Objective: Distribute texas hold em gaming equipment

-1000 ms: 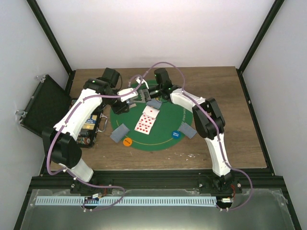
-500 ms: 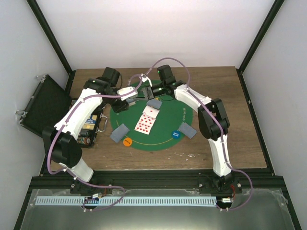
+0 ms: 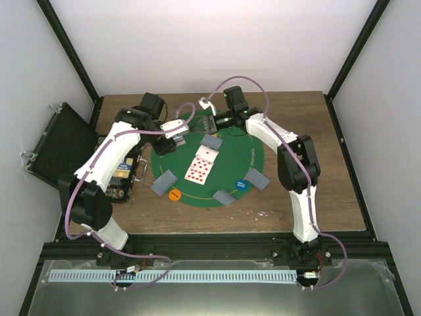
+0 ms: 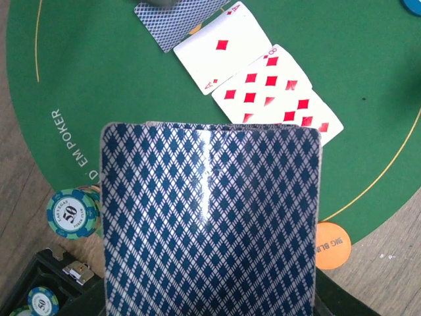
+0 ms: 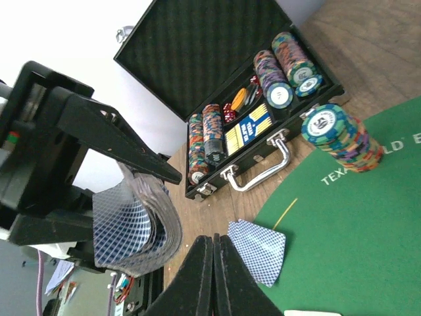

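Four face-down lots of cards [image 3: 212, 141] lay around the mat [image 3: 231, 158]: one by its far edge, one at its near-left edge, one at its near edge and one at its right edge. Face-up cards [image 3: 200, 166] with red pips overlapped in a row at the mat's middle, with an ace [image 4: 220, 46] of diamonds at the row's far end. The orange disc [image 3: 174, 195] sat on the mat's near-left edge, just beside the near-left lot. The blue disc [image 3: 242, 185] sat toward the near-right edge, between the near and right lots.

The left gripper [image 3: 179, 137] hung over the mat's far-left edge, its jaws clamped on the deck [image 4: 210, 224], which bowed between them with its blue-patterned back to the wrist camera. The right gripper [image 5: 214, 247] hovered over the far edge, just beside the deck. Its jaws were pressed together with nothing between them.

A chip stack [image 5: 342, 138] stood at the mat's left edge. The case [image 5: 197, 66] lay open at the table's [image 3: 316, 164] left edge, rows of chips inside.
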Robot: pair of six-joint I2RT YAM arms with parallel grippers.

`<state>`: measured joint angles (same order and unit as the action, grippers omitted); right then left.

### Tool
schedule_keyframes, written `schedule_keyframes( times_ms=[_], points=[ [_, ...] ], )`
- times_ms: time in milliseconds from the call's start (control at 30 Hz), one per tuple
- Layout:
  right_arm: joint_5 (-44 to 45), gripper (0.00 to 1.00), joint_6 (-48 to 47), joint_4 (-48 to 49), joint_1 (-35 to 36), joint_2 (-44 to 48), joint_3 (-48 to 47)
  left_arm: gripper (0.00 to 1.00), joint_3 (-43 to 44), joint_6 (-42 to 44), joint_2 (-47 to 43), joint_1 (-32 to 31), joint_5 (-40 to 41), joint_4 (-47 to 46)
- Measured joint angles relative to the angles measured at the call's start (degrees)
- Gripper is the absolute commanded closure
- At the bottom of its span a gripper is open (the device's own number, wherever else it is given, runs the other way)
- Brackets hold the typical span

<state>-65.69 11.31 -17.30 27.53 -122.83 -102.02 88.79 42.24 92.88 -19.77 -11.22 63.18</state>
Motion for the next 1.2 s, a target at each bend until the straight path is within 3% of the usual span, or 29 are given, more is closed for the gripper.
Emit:
schedule_keyframes(
  times_ms=[167,333,467,600,767,967,1200],
  points=[
    [3.93,0.95,-0.87,-1.38,-2.71,3.19,1.46,0.56,-0.66,-0.02,0.00,0.31,0.00,-0.09],
    [16.94,0.76,-5.97,-8.98,-4.28,6.54,3.13,0.56,-0.85,-0.04,0.00,0.74,-0.11,-0.07],
    [23.41,0.57,-10.91,-14.58,-3.93,14.05,13.75,0.56,-0.87,-0.07,0.00,1.57,-0.59,-0.07],
    [26.32,0.43,-16.20,-18.71,1.27,22.14,25.66,0.56,-0.92,-0.09,0.00,2.45,-0.76,-0.07],
    [30.27,0.28,-18.14,-20.87,10.58,24.50,34.97,0.56,-1.18,-0.11,0.00,2.60,-1.09,-0.04],
    [33.57,0.38,-19.06,-22.29,13.00,20.63,38.14,0.56,-1.29,-0.09,-0.04,2.60,-1.53,-0.02],
    [34.10,0.63,-20.39,-22.32,15.54,18.32,38.77,0.56,-1.77,-0.09,-0.24,2.60,-1.55,0.04]
  ],
)
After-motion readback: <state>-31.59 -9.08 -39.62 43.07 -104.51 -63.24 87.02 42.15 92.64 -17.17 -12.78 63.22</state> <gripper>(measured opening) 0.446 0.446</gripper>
